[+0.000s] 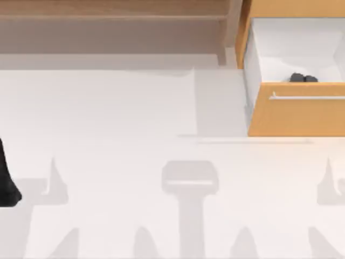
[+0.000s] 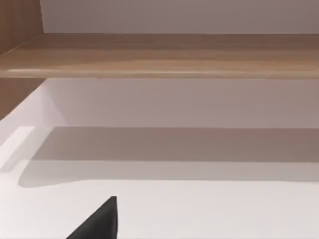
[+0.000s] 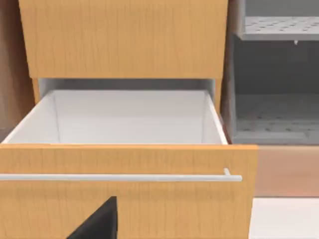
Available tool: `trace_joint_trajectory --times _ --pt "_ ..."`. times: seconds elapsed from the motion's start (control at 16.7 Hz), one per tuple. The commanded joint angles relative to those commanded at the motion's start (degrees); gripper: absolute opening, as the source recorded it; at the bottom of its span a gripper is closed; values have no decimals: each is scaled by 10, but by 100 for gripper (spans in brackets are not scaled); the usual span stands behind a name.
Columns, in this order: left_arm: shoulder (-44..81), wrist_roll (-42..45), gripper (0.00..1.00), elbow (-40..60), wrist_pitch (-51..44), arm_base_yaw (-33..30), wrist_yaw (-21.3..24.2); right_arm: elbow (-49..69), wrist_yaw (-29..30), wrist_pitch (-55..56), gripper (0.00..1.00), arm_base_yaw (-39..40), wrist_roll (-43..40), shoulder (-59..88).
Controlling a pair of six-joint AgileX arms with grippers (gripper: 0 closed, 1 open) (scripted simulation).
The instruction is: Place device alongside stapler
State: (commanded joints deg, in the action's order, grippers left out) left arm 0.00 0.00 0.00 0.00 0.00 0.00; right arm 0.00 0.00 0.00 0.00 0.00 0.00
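The device (image 1: 303, 79), a small dark two-humped object, lies inside the open orange drawer (image 1: 296, 116) at the table's back right, close behind the drawer's front panel. The stapler is out of view. My left gripper (image 1: 8, 183) sits at the far left edge of the table, far from the drawer; a black piece of it (image 2: 99, 224) juts into the left wrist view. The right wrist view faces the drawer front (image 3: 124, 204) and its silver handle (image 3: 119, 177) from close by, with a black piece of my right gripper (image 3: 99, 221) low in front of the panel.
A long wooden shelf (image 1: 108, 11) runs along the back of the white table (image 1: 135, 108) and fills the far side of the left wrist view (image 2: 164, 55). A grey shelving unit (image 3: 276, 99) stands beside the drawer cabinet.
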Motion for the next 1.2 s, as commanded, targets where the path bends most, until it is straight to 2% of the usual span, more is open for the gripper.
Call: trace_joint_trajectory --times 0.24,0.48,0.72,1.2 --pt "0 0 100 0 0 0 0 16 0 -10 100 1 4 17" --pt "0 0 100 0 0 0 0 113 3 -70 100 9 27 122" --pt "0 0 100 0 0 0 0 294 7 -167 100 20 64 321" --pt "0 0 100 0 0 0 0 728 16 -402 100 50 152 827"
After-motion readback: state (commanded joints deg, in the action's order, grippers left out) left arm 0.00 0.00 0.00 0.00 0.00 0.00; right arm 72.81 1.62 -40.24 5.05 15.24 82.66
